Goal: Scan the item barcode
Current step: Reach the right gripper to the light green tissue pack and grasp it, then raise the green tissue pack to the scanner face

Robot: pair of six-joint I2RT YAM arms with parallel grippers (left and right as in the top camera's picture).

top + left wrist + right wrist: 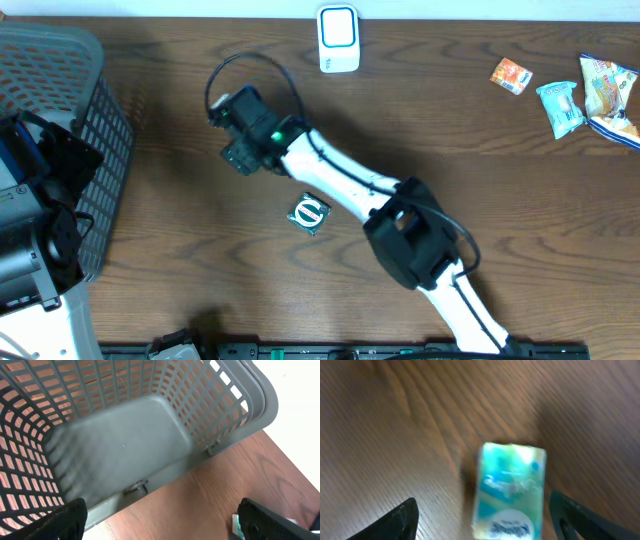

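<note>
1. Right gripper (482,500): jaws wide apart, gripping nothing.
2. Its fingers (395,520) sit on either side of a teal-and-white tissue pack (510,492). We see bare wood between the pack and one finger. The other finger is close to it, and we can't tell if it touches.
3. The tissue pack lies flat on the wooden table (180,250). The right wrist view is blurred, so the print is unreadable.
4. In the overhead view the right arm reaches to centre-left, and the gripper head hides whatever is under it.
5. A teal packet (309,213) lies on the table just beside the right forearm. We can't tell if it's the same item as the tissue pack.
6. The white barcode scanner (338,38) stands at the far edge, well apart from the right gripper and the teal packet.
7. Left gripper (162,509): jaws wide open, nothing held. It hangs over the edge of the grey basket (250,405) at the table's left end.
8. Snack packets (560,108) lie in the far right corner, well apart from both arms.
</note>
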